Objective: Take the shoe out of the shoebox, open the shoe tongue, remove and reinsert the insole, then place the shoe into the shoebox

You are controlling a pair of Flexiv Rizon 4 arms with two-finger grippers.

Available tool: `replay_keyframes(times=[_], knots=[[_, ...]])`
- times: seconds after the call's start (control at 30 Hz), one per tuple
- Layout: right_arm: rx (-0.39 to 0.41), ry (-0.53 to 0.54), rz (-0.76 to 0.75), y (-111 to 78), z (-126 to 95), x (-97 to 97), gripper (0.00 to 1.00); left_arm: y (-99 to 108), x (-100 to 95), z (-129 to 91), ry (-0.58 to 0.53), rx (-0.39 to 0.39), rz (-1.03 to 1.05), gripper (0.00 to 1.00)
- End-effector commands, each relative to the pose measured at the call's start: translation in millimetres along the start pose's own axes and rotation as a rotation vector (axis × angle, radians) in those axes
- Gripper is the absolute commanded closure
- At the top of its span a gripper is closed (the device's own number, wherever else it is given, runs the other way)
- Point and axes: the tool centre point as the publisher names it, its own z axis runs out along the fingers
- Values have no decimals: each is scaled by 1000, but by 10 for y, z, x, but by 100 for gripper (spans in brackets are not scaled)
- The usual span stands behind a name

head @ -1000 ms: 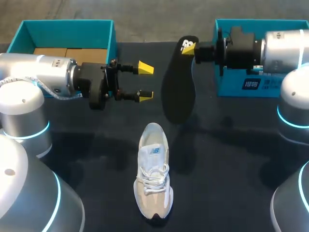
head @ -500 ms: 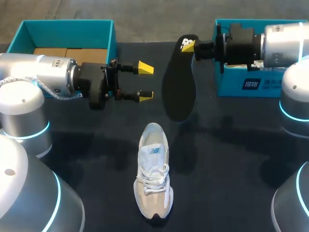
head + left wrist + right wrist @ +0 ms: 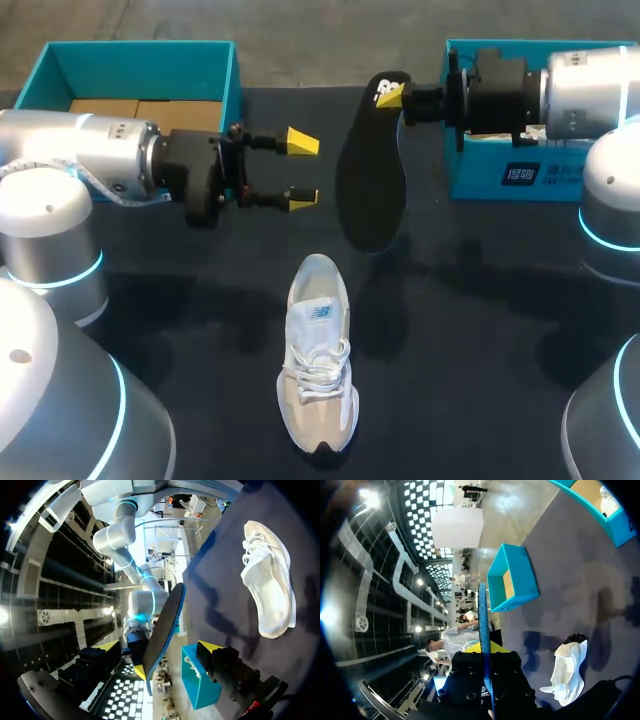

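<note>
Dark counter (image 3: 470,330), matte black. Carries a pale shoe (image 3: 318,360) near the middle, toward the front edge: sole down, laces up, toe pointing to the near side. Holds two open boxes at the far edge, well apart from the shoe: left teal box (image 3: 140,62) with brown cardboard inside, right teal box (image 3: 500,175) partly hidden.

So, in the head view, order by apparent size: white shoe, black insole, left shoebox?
1. left shoebox
2. white shoe
3. black insole, close to the shoe; it is held up nearer the camera, so unsure.
</note>
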Motion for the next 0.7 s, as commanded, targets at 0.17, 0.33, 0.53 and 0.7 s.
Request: replay_keyframes(times=[0.17, 0.33, 0.53, 0.7], knots=[[-2, -7, 2, -1, 21, 13, 100, 60, 76, 157, -34, 10, 45, 0], [-2, -7, 2, -1, 21, 13, 100, 130, 81, 233, -48, 13, 101, 0], [-2, -7, 2, -1, 21, 13, 100, 221, 63, 339, -64, 23, 121, 0], [-2, -7, 2, -1, 21, 13, 100, 253, 58, 441, -73, 33, 127, 0]])
